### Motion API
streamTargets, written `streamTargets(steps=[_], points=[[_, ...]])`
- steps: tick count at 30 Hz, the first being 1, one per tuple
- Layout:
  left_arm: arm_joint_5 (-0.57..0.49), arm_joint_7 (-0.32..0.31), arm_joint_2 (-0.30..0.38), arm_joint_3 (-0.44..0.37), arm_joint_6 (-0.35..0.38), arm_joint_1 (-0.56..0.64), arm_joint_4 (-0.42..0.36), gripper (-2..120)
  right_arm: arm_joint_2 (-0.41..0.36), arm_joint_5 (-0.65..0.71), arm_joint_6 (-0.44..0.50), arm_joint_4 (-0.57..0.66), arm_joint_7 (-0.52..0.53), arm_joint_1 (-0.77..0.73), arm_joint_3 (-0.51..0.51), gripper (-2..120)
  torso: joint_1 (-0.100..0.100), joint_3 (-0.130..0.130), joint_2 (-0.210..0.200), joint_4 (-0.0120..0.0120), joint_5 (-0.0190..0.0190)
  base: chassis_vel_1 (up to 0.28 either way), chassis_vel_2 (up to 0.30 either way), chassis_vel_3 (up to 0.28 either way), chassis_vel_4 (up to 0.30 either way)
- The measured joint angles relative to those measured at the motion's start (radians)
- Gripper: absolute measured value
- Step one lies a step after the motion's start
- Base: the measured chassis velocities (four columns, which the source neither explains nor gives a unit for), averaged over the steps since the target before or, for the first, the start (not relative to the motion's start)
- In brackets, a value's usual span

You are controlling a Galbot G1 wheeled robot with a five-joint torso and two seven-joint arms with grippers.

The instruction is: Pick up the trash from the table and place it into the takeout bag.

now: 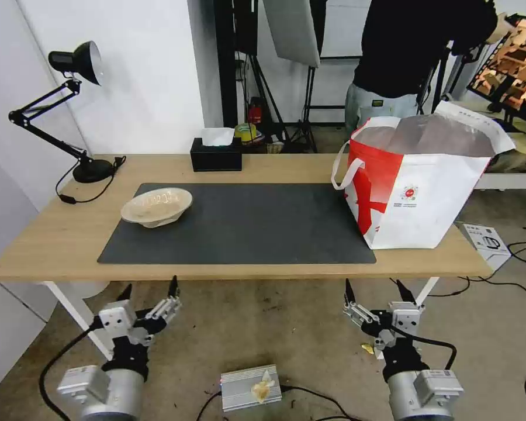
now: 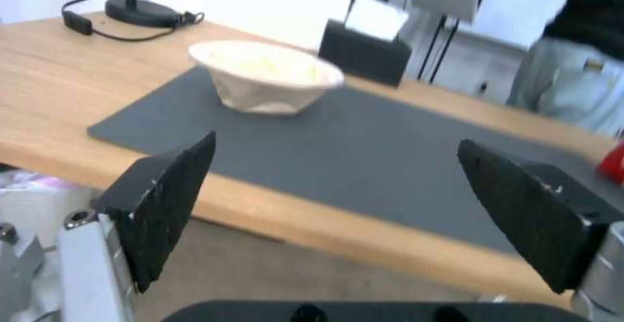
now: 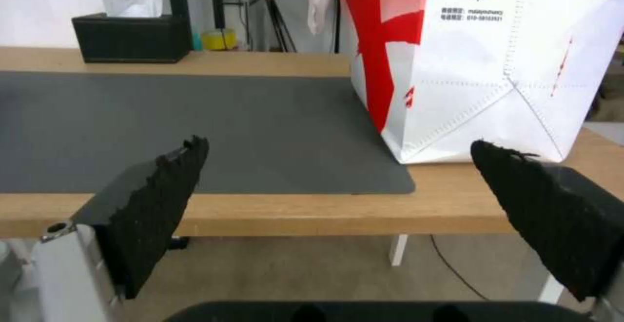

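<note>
Beige bowl [image 1: 156, 206], white-and-red bag [image 1: 418, 193]

Pulp bowl [image 1: 156, 206] upright on mat [image 1: 245, 225]

The left silver gripper with black pointed fingers [image 1: 149, 287] hangs low, with its fingers spread wide apart. The right silver gripper with black pointed fingers [image 1: 376, 290] is at the same height, also spread and holding nothing.

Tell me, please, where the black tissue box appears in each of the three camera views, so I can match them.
Head view: tissue box at the table's far edge, behind the dark mat.
Left wrist view: tissue box past the beige bowl.
Right wrist view: tissue box beyond the mat, apart from the takeout bag.
Shared landmark: the dark mat.
</note>
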Motion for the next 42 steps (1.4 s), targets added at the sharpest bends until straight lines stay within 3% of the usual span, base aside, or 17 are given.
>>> streamTargets(steps=[6,8,10,12,14,16,18,20,22,26,28,30,32,35,42], points=[[-0.081,-0.036,0.013,-0.024,-0.009,-0.017,-0.018,100,0.0,0.0,0.0,0.0,0.0,0.0,0.0,100,0.0,0.0,0.0,0.0002,0.0,0.0,0.0,0.0,0.0],[-0.175,-0.066,0.045,-0.034,-0.013,-0.052,-0.02,100,0.0,0.0,0.0,-0.001,0.0,0.0,0.0,100,0.0,0.0,0.0,0.0,0.0,0.0,0.0,0.0,0.0],[-0.191,-0.07,0.049,-0.036,-0.014,-0.058,-0.02,100,0.0,0.0,0.0,-0.001,0.0,0.0,0.0,100,0.0,0.0,0.0,0.0,0.0,0.0,0.0,0.0,0.0],[-0.326,-0.099,0.089,-0.051,-0.013,-0.106,-0.026,100,0.0,0.0,0.0,-0.001,-0.001,0.001,0.0,100,0.0,0.0,0.0,0.0001,-0.0001,0.0,0.0,0.0,0.0],[-0.35,-0.106,0.096,-0.053,-0.012,-0.115,-0.027,100,0.0,0.0,0.0,-0.001,0.0,0.001,0.0,100,0.0,0.0,0.0,0.0001,0.0,0.0,0.0,0.0,0.0],[-0.482,-0.151,0.139,-0.061,-0.008,-0.175,-0.021,100,0.0,0.0,0.0,-0.001,-0.001,0.001,0.0,100,0.0,0.0,0.0,0.0001,0.0,0.0,0.0,0.0,0.0],[-0.523,-0.166,0.153,-0.065,-0.005,-0.194,-0.016,100,0.0,0.0,0.001,-0.001,-0.001,0.001,0.0,100,0.0,0.0,0.0,0.0,0.0,0.0,0.0,0.0,0.0],[-0.673,-0.214,0.195,-0.079,0.008,-0.251,0.001,100,0.0,0.0,0.001,-0.001,-0.001,0.001,0.0,100,0.0,0.0,0.0,0.0,-0.0002,0.0,0.0,0.0,0.0],[-0.714,-0.224,0.206,-0.084,0.01,-0.265,0.005,100,0.0,0.0,0.001,-0.001,-0.001,0.001,0.0,100,0.0,0.0,0.0,-0.0001,-0.0001,0.0,0.0,0.0,0.0],[-0.893,-0.279,0.256,-0.106,0.013,-0.322,0.025,100,0.0,0.0,0.001,-0.001,-0.001,0.001,0.0,100,0.0,0.0,0.0,0.0001,-0.0001,0.0,0.0,0.0,0.0],[-0.919,-0.289,0.262,-0.11,0.013,-0.331,0.028,100,0.0,0.0,0.001,-0.001,-0.001,0.001,0.0,100,0.0,0.0,0.0,0.0001,0.0,0.0,0.0,0.0,0.0],[-1.02,-0.339,0.283,-0.123,0.013,-0.374,0.043,100,0.0,0.0,0.001,-0.001,-0.001,0.001,0.0,100,0.0,0.0,0.0,0.0001,-0.0001,0.0,0.0,0.0,0.0],[-1.043,-0.353,0.289,-0.124,0.013,-0.387,0.047,100,0.0,0.0,0.001,-0.001,-0.001,0.001,0.0,100,0.0,0.0,0.0,0.0001,-0.0001,0.0,0.0,0.0,0.0],[-1.161,-0.444,0.342,-0.117,0.011,-0.476,0.078,100,0.0,0.0,0.002,-0.001,-0.001,0.001,0.0,100,0.0,0.0,0.0,0.0001,0.0001,0.0,0.0,0.0,0.0],[-1.236,-0.538,0.404,-0.101,0.007,-0.585,0.14,100,0.0,0.0,0.002,-0.001,-0.001,0.001,0.0,100,0.0,0.0,0.0,0.0,0.0,0.0,0.0,0.0,0.0]])
